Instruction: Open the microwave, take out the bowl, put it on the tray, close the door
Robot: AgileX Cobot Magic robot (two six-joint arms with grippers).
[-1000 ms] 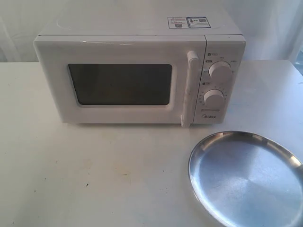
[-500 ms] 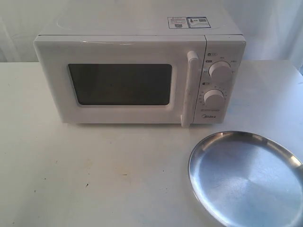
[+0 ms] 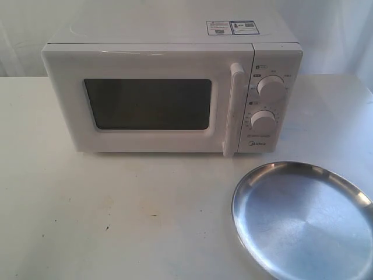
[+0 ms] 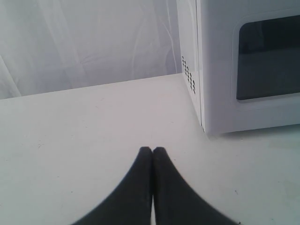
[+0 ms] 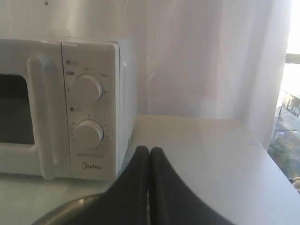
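Because both arms hang short of the oven and hold nothing, the task stands at its very first step, by my reading. Nearest, the black left hand (image 4: 152,151) has its fingertips pressed together, empty, high over the white table (image 3: 116,216) and facing the oven's hinge-side front corner. The black right hand (image 5: 149,150) is likewise closed on nothing, above the rim of the large round shiny steel tray (image 3: 303,221), which lies bare at the table's near right corner.

Beyond the tray, toward the far edge, stands the white boxy microwave (image 3: 172,96). Its white door with the dark rectangular window (image 3: 140,105) is fully shut, the tall white vertical bar handle (image 3: 235,108) untouched. The small bowl is nowhere in view; presumably it sits inside, but the dark glass shows nothing.

Next, a hand must part its fingers, reach the handle, close around it and pull the door outward on its hinge. The right hand looks better placed for that.
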